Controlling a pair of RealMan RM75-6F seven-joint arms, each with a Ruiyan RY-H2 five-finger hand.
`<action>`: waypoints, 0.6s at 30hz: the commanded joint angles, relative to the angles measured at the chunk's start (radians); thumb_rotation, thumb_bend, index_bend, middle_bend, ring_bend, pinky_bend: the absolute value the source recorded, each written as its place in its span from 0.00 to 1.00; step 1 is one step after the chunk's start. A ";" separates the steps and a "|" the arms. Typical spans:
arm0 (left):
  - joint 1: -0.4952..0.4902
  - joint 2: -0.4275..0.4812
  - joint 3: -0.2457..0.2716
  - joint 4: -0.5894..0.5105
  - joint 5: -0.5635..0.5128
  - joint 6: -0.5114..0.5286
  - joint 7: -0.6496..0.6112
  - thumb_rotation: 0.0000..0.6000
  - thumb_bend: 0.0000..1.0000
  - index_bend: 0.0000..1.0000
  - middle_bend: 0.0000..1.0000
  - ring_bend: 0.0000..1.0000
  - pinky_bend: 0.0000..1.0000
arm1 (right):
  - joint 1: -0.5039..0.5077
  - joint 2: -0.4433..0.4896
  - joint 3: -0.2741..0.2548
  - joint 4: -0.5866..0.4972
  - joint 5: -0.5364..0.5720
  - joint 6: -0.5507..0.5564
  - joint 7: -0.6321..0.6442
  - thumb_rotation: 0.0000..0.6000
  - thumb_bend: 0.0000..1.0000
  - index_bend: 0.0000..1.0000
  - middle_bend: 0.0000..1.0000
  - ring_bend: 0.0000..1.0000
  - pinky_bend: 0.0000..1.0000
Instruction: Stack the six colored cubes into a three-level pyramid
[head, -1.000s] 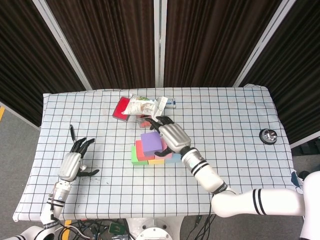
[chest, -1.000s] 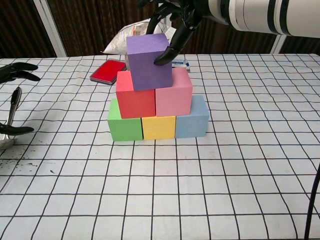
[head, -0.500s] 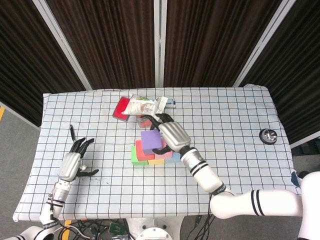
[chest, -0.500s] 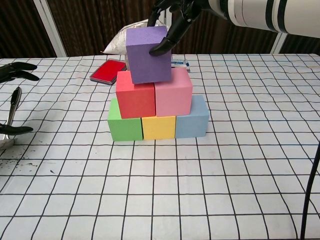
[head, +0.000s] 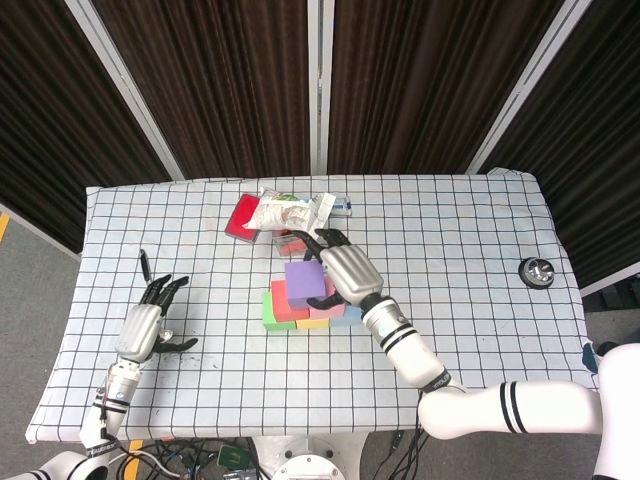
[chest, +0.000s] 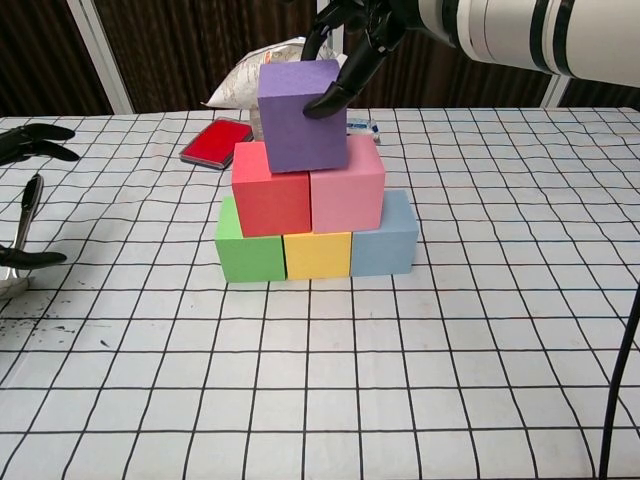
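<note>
While the purple cube (chest: 302, 115) was riding tilted and a touch left over the red cube (chest: 271, 203) a second ago, it has now swung across toward the middle, sitting over the seam between red and the pink cube (chest: 348, 193). That's the capstone nearly home: green cube (chest: 249, 244), yellow cube (chest: 317, 255) and blue cube (chest: 385, 240) form the base on the worktop (chest: 480, 330), red and pink above, purple on top.

It isn't square yet. A cube has no long axis to speak of, but its faces are rotated slightly against the row below, its near corner turned toward the camera and its top leaning a little left.

The right hand (chest: 350, 40) has not let go, one digit pressed to the cube's front face, the other fingers behind it. The left hand (head: 145, 325) hovers spread above the worktop far off, holding nothing.

By the look of it, only a small straightening twist and a release remain.
</note>
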 joint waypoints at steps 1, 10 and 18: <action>-0.001 0.001 0.000 -0.001 0.000 -0.001 0.000 1.00 0.00 0.09 0.13 0.00 0.01 | 0.000 -0.001 0.001 -0.003 0.003 0.001 -0.004 1.00 0.18 0.00 0.42 0.05 0.00; 0.000 0.001 0.002 0.001 0.000 -0.002 -0.001 1.00 0.00 0.09 0.13 0.00 0.01 | -0.001 -0.013 0.002 -0.013 0.010 0.020 -0.021 1.00 0.17 0.00 0.42 0.05 0.00; 0.001 0.000 0.001 0.002 0.001 0.001 -0.001 1.00 0.00 0.09 0.13 0.00 0.01 | -0.004 -0.022 0.002 -0.016 0.008 0.033 -0.035 1.00 0.18 0.00 0.42 0.05 0.00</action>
